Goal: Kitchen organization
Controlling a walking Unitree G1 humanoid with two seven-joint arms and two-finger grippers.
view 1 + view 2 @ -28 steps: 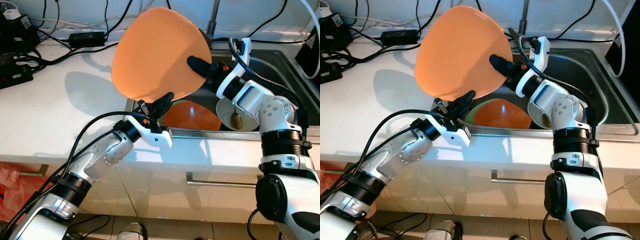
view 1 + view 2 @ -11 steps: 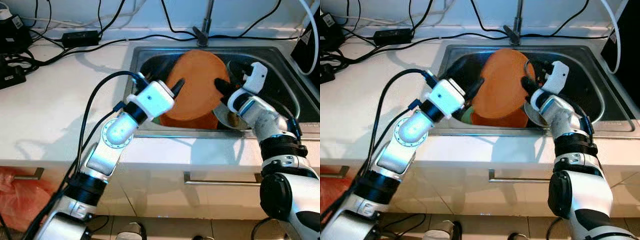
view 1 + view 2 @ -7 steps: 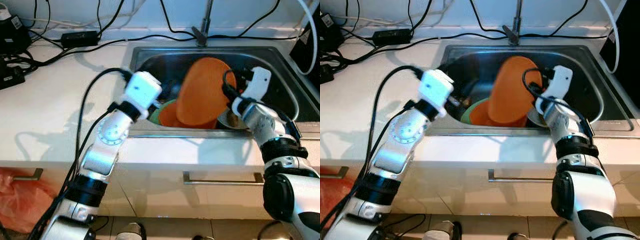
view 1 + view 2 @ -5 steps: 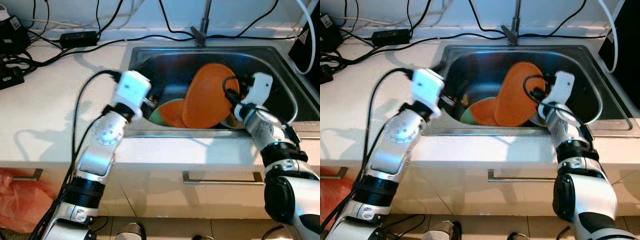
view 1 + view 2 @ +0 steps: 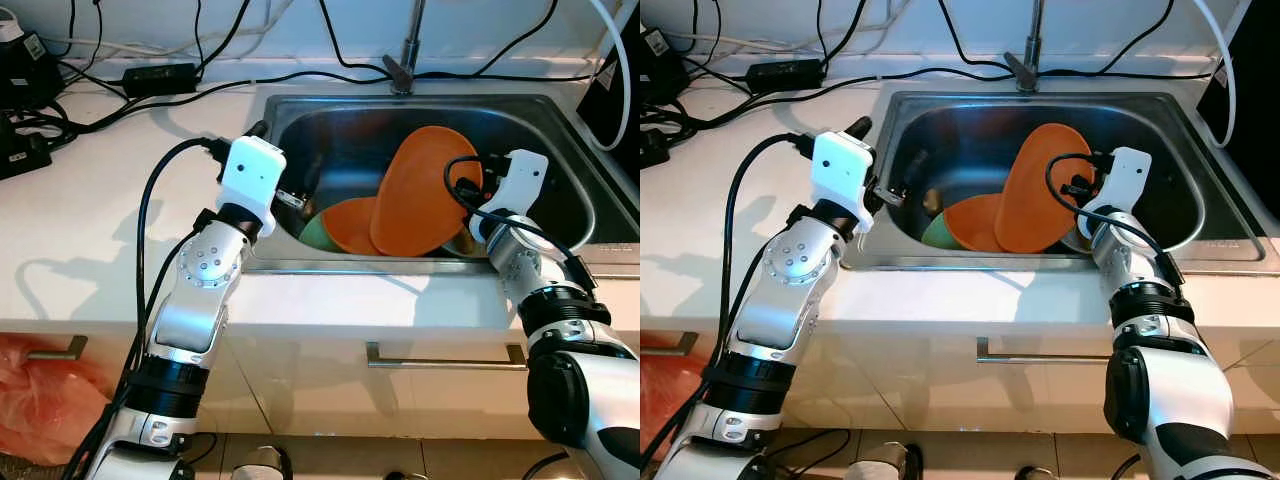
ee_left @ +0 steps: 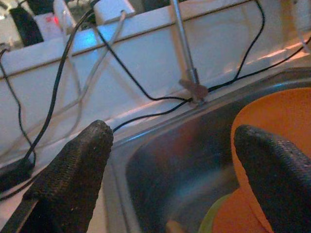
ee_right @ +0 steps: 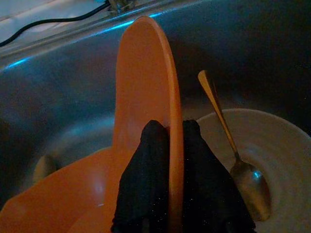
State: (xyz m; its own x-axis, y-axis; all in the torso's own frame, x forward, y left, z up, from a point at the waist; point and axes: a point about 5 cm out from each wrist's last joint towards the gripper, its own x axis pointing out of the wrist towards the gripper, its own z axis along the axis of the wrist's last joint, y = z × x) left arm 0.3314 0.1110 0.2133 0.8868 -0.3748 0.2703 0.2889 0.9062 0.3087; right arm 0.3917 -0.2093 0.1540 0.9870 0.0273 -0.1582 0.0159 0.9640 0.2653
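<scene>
A large orange plate [image 5: 425, 195] stands tilted on edge inside the steel sink [image 5: 565, 135]. It leans over a second orange dish [image 5: 348, 225] and something green [image 5: 313, 233]. My right gripper [image 7: 173, 127] is shut on the plate's rim, one finger on each face. Beside it lies a white bowl [image 7: 277, 160] with a metal spoon [image 7: 228, 131] in it. My left gripper [image 6: 172, 131] is open with nothing between its fingers; it hangs at the sink's left wall [image 5: 895, 190], apart from the plate.
The faucet [image 5: 405, 60] stands at the sink's back rim. Black cables and power adapters [image 5: 165, 75] lie on the white counter [image 5: 100, 190] at back left. A dark appliance [image 5: 622, 85] stands at the right edge. Cabinet handles run below the counter front.
The orange plate came down from above the counter into the sink. My left gripper let go of it and drew back to the sink's left wall. The right gripper still grips the rim.
</scene>
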